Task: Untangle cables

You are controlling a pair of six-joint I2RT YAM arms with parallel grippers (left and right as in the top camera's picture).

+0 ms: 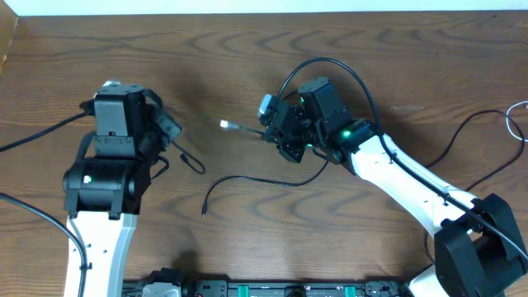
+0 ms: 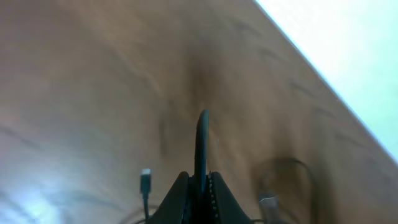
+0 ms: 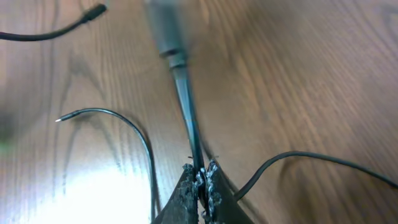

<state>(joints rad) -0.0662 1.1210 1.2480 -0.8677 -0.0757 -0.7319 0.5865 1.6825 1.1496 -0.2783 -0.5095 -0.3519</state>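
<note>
In the overhead view my left gripper is shut on a thin black cable that trails to its right on the table. In the left wrist view the left gripper pinches a black loop standing up between the fingers, with a small plug lying to the left. My right gripper is shut on a black cable just behind its silver-tipped plug. The right wrist view shows the right gripper clamping that cable below the grey plug.
A loose black cable curves across the table's middle, ending in a plug. A thin white cable shows at the far right edge. Thicker black arm cables arc over the right arm. More thin strands lie near the right fingers.
</note>
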